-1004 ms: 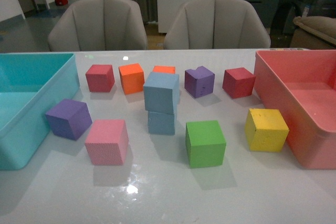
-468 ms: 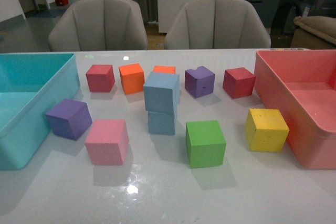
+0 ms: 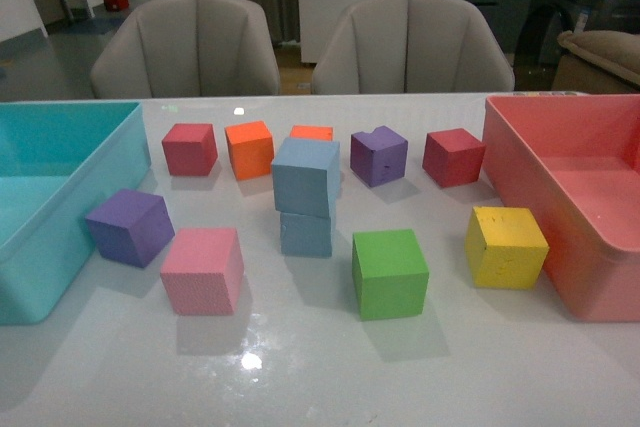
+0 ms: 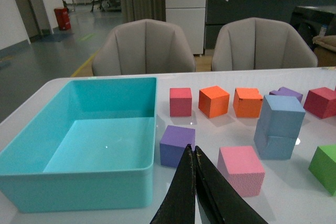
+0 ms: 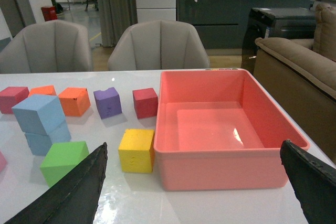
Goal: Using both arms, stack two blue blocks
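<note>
Two blue blocks stacked mid-table, both arms drawn back

Left to right: the teal bin (image 3: pixel 60 202) is cut off by the frame edge; the upper blue block (image 3: pixel 306 176) sits skewed on the lower blue block (image 3: pixel 306 233), hiding most of an orange cube (image 3: pixel 312 132) behind; the pink bin (image 3: pixel 570 197) is also cropped. Neither arm shows from the front. The left gripper (image 4: pixel 195 156) has its fingers pressed together, empty; the right gripper (image 5: pixel 194 179) is spread wide, only its tips visible.

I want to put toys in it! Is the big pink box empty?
Empty. The right wrist view looks straight into the pink box and shows only its bare floor; every cube sits outside on the table.
</note>
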Action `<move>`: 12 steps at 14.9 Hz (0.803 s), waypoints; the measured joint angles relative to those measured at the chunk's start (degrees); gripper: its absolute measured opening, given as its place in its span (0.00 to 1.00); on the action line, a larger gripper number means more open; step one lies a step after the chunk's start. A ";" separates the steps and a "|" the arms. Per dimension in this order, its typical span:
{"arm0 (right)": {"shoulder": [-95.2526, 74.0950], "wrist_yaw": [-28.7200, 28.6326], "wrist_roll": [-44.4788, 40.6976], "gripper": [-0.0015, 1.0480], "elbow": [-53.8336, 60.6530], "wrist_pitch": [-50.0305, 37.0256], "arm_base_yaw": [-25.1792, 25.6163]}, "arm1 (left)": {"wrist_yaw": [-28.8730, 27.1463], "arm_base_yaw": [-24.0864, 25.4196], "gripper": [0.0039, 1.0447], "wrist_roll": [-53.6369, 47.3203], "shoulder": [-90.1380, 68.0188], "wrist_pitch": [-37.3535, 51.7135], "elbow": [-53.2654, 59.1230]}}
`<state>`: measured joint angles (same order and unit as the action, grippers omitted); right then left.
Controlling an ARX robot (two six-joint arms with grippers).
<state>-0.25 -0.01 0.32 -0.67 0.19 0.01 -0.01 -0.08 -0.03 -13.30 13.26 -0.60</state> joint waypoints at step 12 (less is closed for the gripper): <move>0.00 0.00 0.00 0.94 0.00 0.02 0.00 | 0.00 0.07 0.09 0.00 12.79 -13.44 -0.04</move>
<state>-0.25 -0.01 0.32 -0.67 0.21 0.01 -0.01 -0.01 -0.03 -0.51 -0.19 -0.64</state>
